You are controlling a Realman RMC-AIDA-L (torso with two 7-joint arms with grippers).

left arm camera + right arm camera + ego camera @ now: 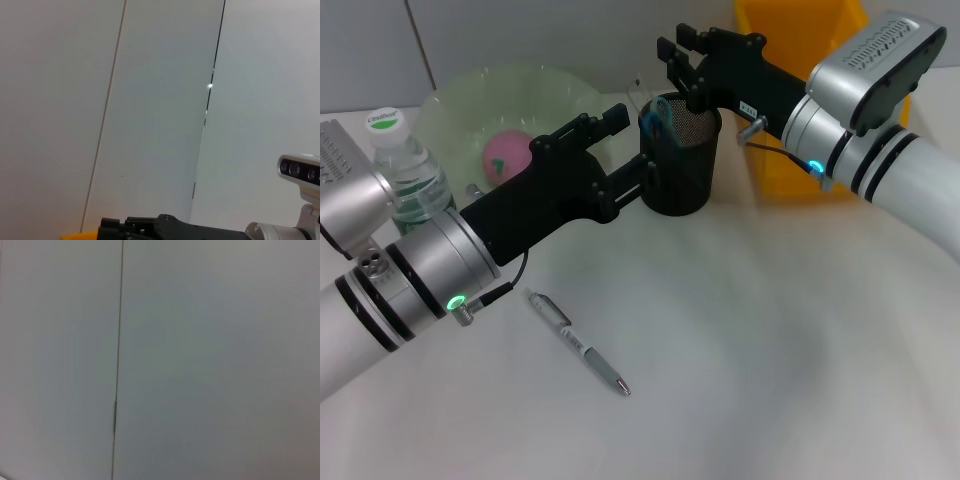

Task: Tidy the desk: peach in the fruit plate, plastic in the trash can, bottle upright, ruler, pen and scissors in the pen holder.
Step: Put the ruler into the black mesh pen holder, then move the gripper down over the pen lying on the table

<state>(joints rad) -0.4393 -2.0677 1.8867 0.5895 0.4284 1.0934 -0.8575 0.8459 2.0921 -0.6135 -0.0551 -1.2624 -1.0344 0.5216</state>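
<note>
1. The left claw (638, 172) is reaching flat across the bench (770, 340), its fingers spread and held in the air higher than the one pen holder (680, 165).
2. The right claw (682, 58) is hovering above the holder's rim, fingers nearly shut, grasping nothing.
3. One pair of scissors (655, 115) is standing in the holder; one pen (577, 341) is lying on the bench.
4. One peach (506, 155) is sitting in the fruit plate (455, 105); one bottle (410, 175) is standing upright beside it; one trash can (800, 60) is standing behind the right arm.

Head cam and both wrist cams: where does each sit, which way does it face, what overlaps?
Head view: on the head, looking down at the desk; both arms show, left pincer and right pincer by the pen holder.
Left wrist view: faces the wall; the right arm crosses below.
Right wrist view: only wall; no body.
Shared: both wrist views show wall; head and left wrist views share the right arm.
</note>
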